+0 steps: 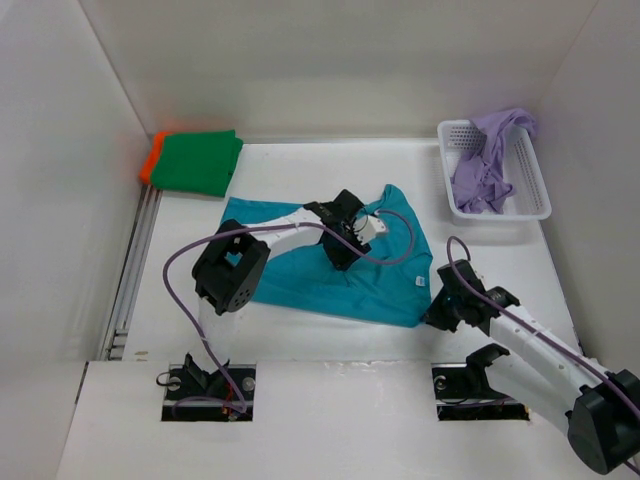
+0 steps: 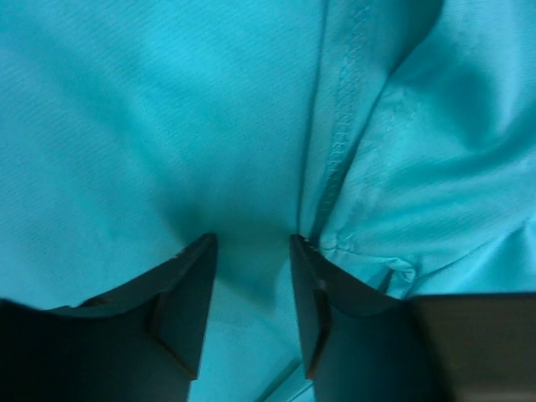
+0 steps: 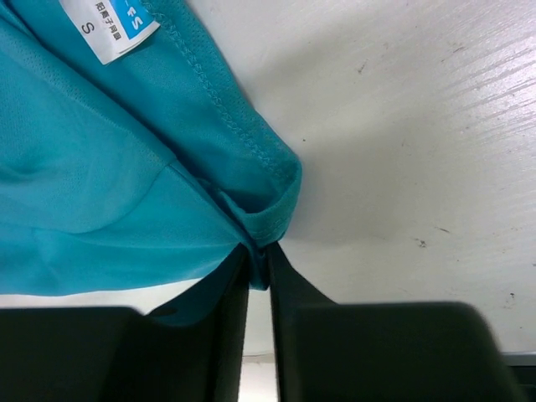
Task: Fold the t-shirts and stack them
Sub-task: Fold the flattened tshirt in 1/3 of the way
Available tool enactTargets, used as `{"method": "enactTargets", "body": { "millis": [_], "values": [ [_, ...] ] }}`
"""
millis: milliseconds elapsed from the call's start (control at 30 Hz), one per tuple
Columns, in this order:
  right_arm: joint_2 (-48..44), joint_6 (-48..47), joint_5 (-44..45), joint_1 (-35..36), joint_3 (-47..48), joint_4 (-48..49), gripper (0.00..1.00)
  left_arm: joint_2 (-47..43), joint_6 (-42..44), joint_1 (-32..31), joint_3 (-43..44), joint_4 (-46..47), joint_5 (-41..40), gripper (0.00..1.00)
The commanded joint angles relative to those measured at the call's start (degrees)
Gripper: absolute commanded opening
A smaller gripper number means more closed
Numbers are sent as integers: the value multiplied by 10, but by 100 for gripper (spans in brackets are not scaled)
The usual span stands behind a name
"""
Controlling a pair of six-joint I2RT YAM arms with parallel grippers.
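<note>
- One teal t-shirt (image 1: 300, 275) lies spread at the centre of the table (image 1: 500, 260).
- At 4 o'clock, the right gripper (image 3: 258, 251) is nipped nearly closed on its shoulder corner.
- Mid-shirt, the left gripper (image 2: 251, 243) stands parted, tips on the cloth.
- At 10 o'clock, a folded green t-shirt (image 1: 200, 162) tops an orange t-shirt (image 1: 152, 158).
- At 2 o'clock, a lavender t-shirt (image 1: 485, 160) fills the basket (image 1: 532, 195).
</note>
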Motion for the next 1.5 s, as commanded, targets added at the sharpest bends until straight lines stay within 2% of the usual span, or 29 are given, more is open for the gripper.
{"method": "enactTargets", "body": {
  "millis": [0, 133, 267, 400, 567, 833, 1033, 1200, 1467],
  "values": [
    [0, 0, 13, 2, 7, 12, 21, -44, 4, 6, 21, 6, -15, 43],
    [-8, -2, 21, 2, 13, 1, 33, -76, 2, 9, 23, -2, -14, 49],
    [-27, -8, 40, 12, 54, -58, 40, -137, 5, 36, 22, -38, -8, 52],
    [-37, -48, 49, 14, 111, -137, 46, -188, 18, 107, 15, -75, -6, 55],
    [8, -108, 49, 1, 164, -206, 51, -190, 23, 214, -1, -95, -5, 55],
    [38, -116, 58, -13, 204, -168, 50, -178, 10, 312, -37, -113, -10, 54],
    [30, -62, 30, -14, 117, -110, 53, -222, 27, 418, -142, -189, -25, 53],
    [37, -28, -10, -14, 56, -22, 53, -243, 38, 505, -204, -200, -36, 52],
    [58, -29, -11, -15, 31, 19, 52, -196, 40, 538, -258, -160, -54, 51]
  ]
}}
